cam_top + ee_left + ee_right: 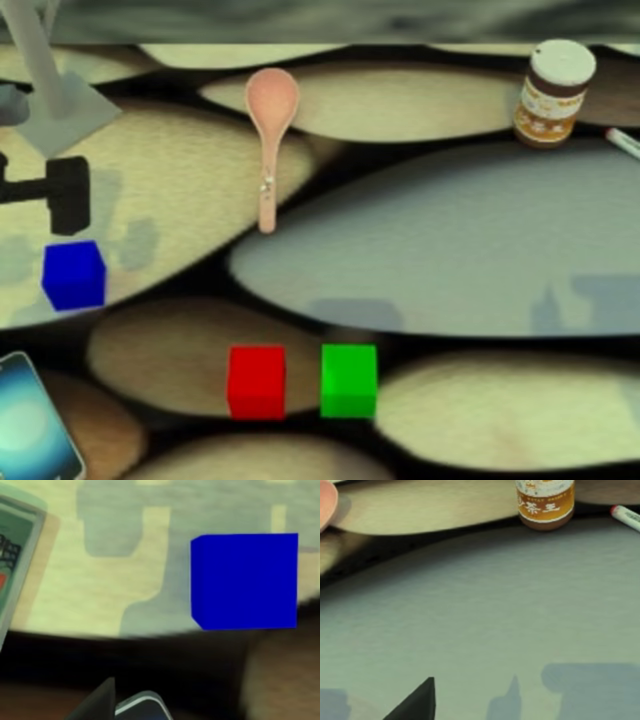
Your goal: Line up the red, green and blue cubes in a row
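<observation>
Top view has the red cube [256, 380] and the green cube [348, 379] sitting side by side near the front edge of the table, a small gap between them. The blue cube [73, 274] rests well apart from them at the left, on a pale patch of the stone-patterned table [450, 250]. The left gripper [60, 193] hangs just beyond the blue cube, not touching it; whether its fingers are spread or pressed together I cannot tell. The right arm is out of this view, its gripper's state unreadable. A pink spoon [270, 130] lies farther back, a jar [553, 92] at the far right beside a marker [622, 142], and a phone [30, 425] at the near left corner.
</observation>
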Robot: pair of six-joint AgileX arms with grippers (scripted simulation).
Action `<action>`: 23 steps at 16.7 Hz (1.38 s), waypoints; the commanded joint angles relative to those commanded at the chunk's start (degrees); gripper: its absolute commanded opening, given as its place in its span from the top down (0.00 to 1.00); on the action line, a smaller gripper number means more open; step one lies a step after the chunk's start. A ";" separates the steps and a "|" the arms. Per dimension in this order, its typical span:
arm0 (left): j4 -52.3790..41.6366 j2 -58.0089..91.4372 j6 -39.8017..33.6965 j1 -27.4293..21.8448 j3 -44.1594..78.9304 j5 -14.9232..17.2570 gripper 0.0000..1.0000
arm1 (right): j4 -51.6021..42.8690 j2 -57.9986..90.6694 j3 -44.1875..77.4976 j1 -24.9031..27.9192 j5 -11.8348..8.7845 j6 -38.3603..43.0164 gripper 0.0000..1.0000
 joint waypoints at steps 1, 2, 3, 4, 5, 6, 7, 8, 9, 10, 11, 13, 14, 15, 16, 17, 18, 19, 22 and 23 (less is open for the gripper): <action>-2.45 4.38 -0.45 -0.14 3.30 0.00 0.00 | 2.82 -4.97 -3.84 -1.98 -0.34 -1.97 0.00; -4.55 8.10 -0.86 -0.26 6.23 0.00 0.00 | 5.53 -9.69 -7.44 -3.85 -0.69 -3.81 0.00; -6.61 11.73 -1.26 -0.38 9.19 0.01 0.00 | 8.08 -14.12 -10.77 -5.59 -1.06 -5.52 0.00; -8.33 14.77 -1.60 -0.47 11.76 0.01 0.00 | 10.47 -18.20 -13.79 -7.18 -1.42 -7.08 0.00; -9.96 17.69 -1.94 -0.56 14.28 0.02 0.00 | 12.65 -21.90 -16.49 -8.61 -1.76 -8.49 0.00; -11.24 20.05 -2.21 -0.64 16.33 0.04 0.00 | 14.59 -25.13 -18.81 -9.85 -2.07 -9.71 0.00; -12.37 22.22 -2.46 -0.70 18.21 0.05 0.00 | 16.23 -27.83 -20.73 -10.89 -2.35 -10.73 0.00; -13.26 23.98 -2.66 -0.75 19.73 0.06 0.00 | 17.57 -29.97 -22.27 -11.71 -2.58 -11.55 0.00; -13.84 25.17 -2.79 -0.78 20.77 0.07 0.00 | 18.57 -31.51 -23.37 -12.31 -2.75 -12.15 0.00; -14.22 25.97 -2.88 -0.80 21.46 0.08 0.00 | 19.19 -32.45 -24.04 -12.68 -2.86 -12.52 0.00; -14.36 26.27 -2.91 -0.81 21.71 0.09 0.00 | 19.43 -32.81 -24.29 -12.82 -2.91 -12.65 0.00; -14.36 26.27 -2.91 -0.81 21.71 0.09 0.00 | 19.43 -32.81 -24.29 -12.82 -2.91 -12.65 0.00; -14.36 26.27 -2.91 -0.81 21.71 0.09 0.00 | 19.43 -32.81 -24.29 -12.82 -2.91 -12.65 0.00; -14.44 26.55 -2.91 -0.52 21.90 0.09 0.00 | 19.43 -32.81 -24.29 -12.82 -2.91 -12.65 0.00; -14.25 26.62 -2.89 -0.54 21.78 0.09 0.00 | 19.43 -32.81 -24.29 -12.82 -2.91 -12.65 0.00; -13.48 26.89 -2.83 -0.59 21.30 0.09 0.00 | 19.43 -32.81 -24.29 -12.82 -2.91 -12.65 0.00; -12.15 27.37 -2.77 -0.65 20.49 0.09 0.00 | 19.43 -32.81 -24.29 -12.82 -2.91 -12.65 0.00; -10.40 28.03 -2.73 -0.68 19.45 0.10 0.00 | 19.43 -32.81 -24.29 -12.82 -2.91 -12.65 0.00; -3.80 30.58 -2.74 -0.69 15.62 0.12 0.00 | 19.43 -32.81 -24.29 -12.82 -2.91 -12.65 0.00; -1.68 31.43 -2.73 -0.70 14.40 0.12 0.00 | 19.43 -32.81 -24.29 -12.82 -2.91 -12.65 0.00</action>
